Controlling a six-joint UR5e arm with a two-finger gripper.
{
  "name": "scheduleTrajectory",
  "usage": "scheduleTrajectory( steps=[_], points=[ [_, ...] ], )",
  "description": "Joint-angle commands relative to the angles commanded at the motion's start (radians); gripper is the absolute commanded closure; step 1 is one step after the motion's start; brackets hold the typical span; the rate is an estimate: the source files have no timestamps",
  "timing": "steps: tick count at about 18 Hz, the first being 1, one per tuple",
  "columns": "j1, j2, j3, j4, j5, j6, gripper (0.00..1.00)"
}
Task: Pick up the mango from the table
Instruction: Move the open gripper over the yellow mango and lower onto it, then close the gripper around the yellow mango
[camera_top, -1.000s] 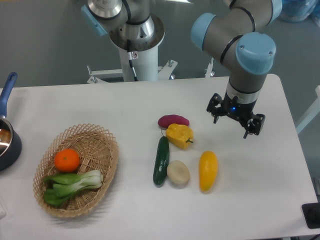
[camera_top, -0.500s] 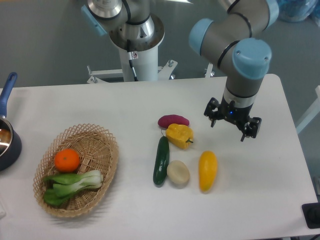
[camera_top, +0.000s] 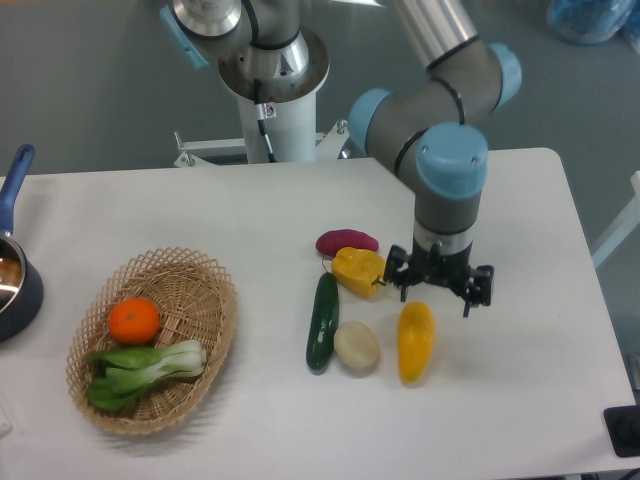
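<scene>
The mango (camera_top: 416, 343), a smooth yellow-orange oval, lies on the white table (camera_top: 520, 400) right of the centre, its long axis running toward the front edge. My gripper (camera_top: 437, 292) hangs open just above the mango's far end, fingers spread wide to left and right. Nothing is held between the fingers. The arm's blue-capped wrist rises behind it.
A beige potato (camera_top: 356, 346) sits just left of the mango, then a cucumber (camera_top: 322, 321). A yellow bell pepper (camera_top: 359, 271) and a purple sweet potato (camera_top: 347, 242) lie behind them. A wicker basket (camera_top: 200, 375) with an orange and bok choy stands left. A blue pot (camera_top: 14, 280) is at the left edge.
The gripper has moved left and toward the front of the table, from beside the pepper's right to just above the mango's far end. It stays open.
</scene>
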Motion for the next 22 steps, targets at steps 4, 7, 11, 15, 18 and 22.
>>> scheduleTrajectory(
  steps=[4,7,11,15,18,22],
  points=[
    [-0.005,-0.031,0.018,-0.003,0.000,0.002,0.00],
    [-0.011,-0.052,0.017,-0.003,0.002,0.002,0.00],
    [-0.015,-0.077,0.015,0.002,0.058,0.020,0.00],
    [-0.017,-0.084,0.005,0.000,0.066,0.034,0.00],
    [-0.046,-0.112,0.006,0.002,0.143,0.034,0.00],
    [-0.055,-0.126,0.018,0.002,0.150,0.025,0.13]
  ],
)
